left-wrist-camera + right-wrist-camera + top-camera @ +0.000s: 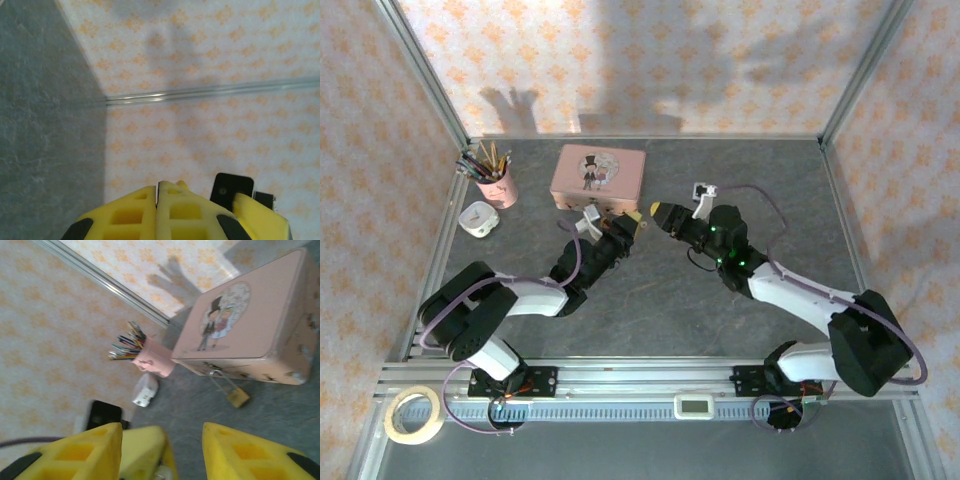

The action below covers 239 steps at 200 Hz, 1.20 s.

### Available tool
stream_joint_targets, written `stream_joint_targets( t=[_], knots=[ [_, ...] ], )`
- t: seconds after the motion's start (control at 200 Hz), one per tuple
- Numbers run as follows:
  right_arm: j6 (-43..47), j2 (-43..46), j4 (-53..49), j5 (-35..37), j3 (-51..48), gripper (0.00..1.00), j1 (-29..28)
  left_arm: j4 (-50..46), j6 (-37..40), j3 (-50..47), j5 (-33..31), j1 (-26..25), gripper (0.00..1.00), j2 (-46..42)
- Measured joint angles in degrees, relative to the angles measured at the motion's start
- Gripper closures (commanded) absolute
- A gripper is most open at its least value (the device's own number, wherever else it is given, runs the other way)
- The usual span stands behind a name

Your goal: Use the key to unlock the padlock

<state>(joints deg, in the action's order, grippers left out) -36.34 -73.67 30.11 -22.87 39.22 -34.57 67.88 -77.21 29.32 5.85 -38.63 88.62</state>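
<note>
Evidently, little of the task has been completed. The padlock [238, 396] is seen hanging by its thin shackle from the front clasp of the pink tin [250, 325]. Its body rests on the table [280, 410] just beside the tin's front wall, and it appears locked. The left gripper [158, 189] is pressed together, fingers touching; the key seems to be pinched between them. The right gripper [161, 435] is spread apart, and nothing is seen between its fingers except what seems to be the tip of the left gripper and the round metal head of the key. The two are held close together above the table, in front of the tin. What is left, by this judgement, is nearly everything: the key is to be brought to the padlock, inserted, and turned until the shackle is released.
</note>
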Motion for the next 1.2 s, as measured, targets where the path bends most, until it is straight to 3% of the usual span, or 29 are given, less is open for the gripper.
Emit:
stream_joint_targets(
  t=[0.285,0.455,0.711,0.956,1.196],
  knots=[
    [6.4,2.0,-0.4,-7.7,-2.4,0.57,4.1,-16.2,25.7,7.1,4.9,0.0,1.0,-5.4],
    [5.4,2.1,5.0,-13.7,-4.7,0.61,5.0,-20.0,33.7,7.4,6.0,0.2,1.0,-8.7],
    [1.2,1.5,16.7,-20.5,-7.4,0.65,5.0,-14.6,32.3,5.7,11.2,0.2,1.0,-8.6],
    [-0.5,0.4,20.3,-21.8,-8.4,0.66,5.0,-9.3,29.2,5.2,13.8,0.2,1.0,-8.2],
    [-2.1,-0.3,23.5,-23.3,-8.5,0.75,5.0,-7.0,27.5,5.2,15.0,0.2,1.0,-7.8]
  ],
)
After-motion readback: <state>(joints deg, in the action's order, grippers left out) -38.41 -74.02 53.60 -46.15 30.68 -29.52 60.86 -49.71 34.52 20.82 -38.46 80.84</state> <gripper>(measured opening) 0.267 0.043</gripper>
